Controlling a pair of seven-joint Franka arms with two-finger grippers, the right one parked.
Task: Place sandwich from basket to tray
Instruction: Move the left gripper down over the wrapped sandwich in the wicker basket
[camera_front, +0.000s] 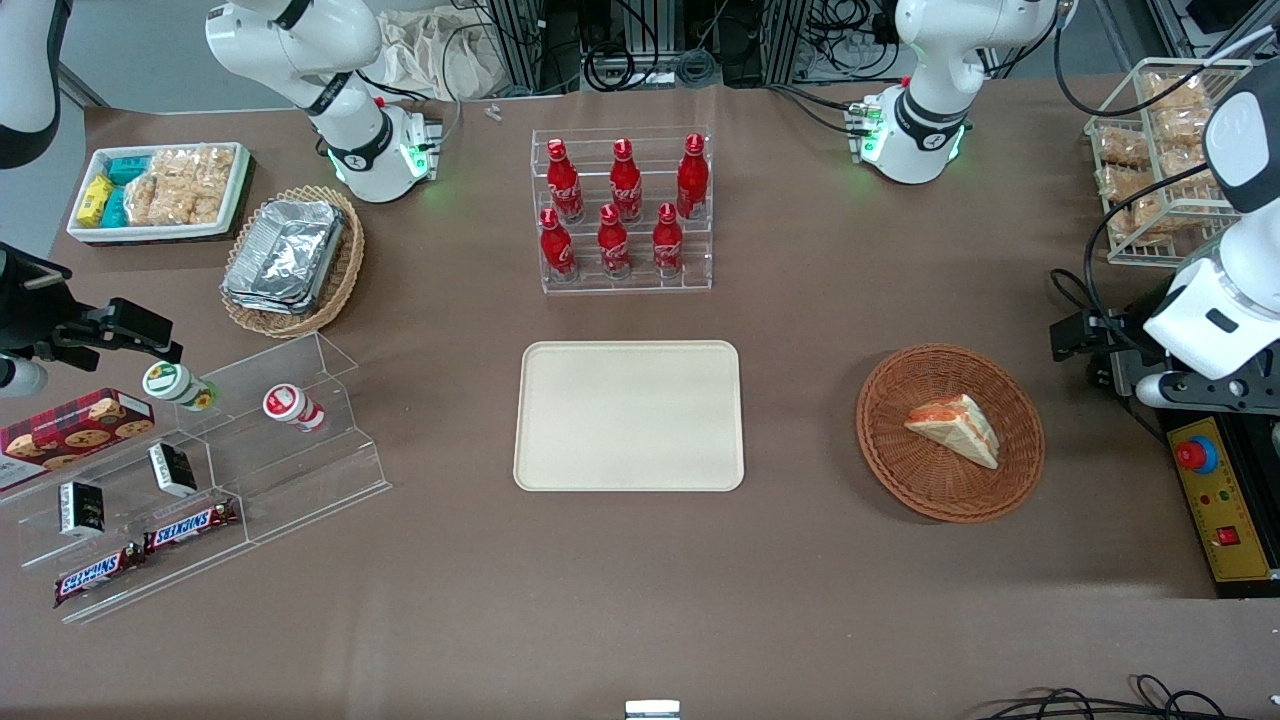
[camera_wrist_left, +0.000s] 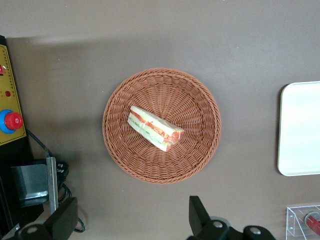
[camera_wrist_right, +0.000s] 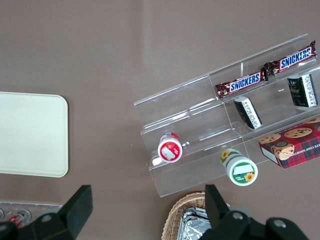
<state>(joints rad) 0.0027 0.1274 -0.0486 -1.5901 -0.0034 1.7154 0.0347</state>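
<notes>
While the sandwich (camera_wrist_left: 155, 128) lies in the basket (camera_wrist_left: 200, 100), the gripper (camera_wrist_left: 131, 224) hovers above, fingers wide.
Its long axis runs diagonally, narrow tip away from the tray (camera_front: 630, 470).

Glossy white rounded arm shells with black joint bands and green status lights at the bases — black cables trail from each; the working arm's tool (camera_wrist_left: 132, 227), above the desk, carries matte black fingers with silver screws.

Reddish-brown woven basket (camera_wrist_left: 161, 125); pale sandwich (camera_wrist_left: 155, 128), red-green layers; cream tray (camera_front: 629, 416); black gripper (camera_wrist_left: 131, 220)
</notes>
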